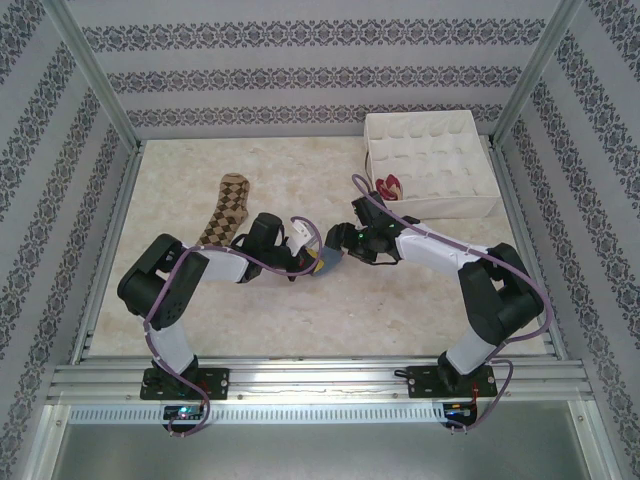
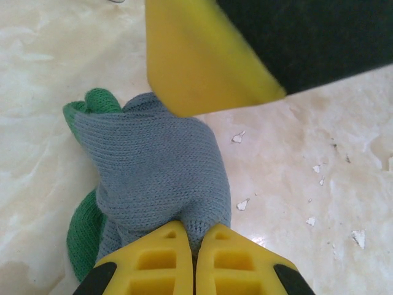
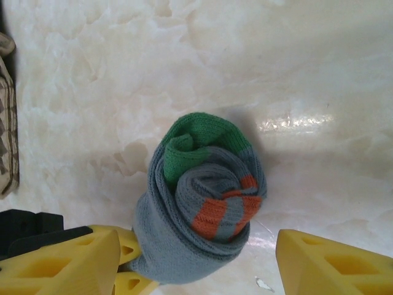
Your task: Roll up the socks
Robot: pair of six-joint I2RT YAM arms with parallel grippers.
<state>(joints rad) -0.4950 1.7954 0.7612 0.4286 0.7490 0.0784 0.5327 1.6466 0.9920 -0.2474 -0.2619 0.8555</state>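
Grey-striped sock roll (image 3: pixel 202 196) sits clamped in the left gripper (image 2: pixel 195 249), likely to stop it unrolling; the right gripper (image 3: pixel 196 261) stands apart either side.

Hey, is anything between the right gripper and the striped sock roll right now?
Nothing visible stands between them. The right gripper is open, with one finger on each side of the striped sock roll. The left gripper is shut on the roll's grey end.
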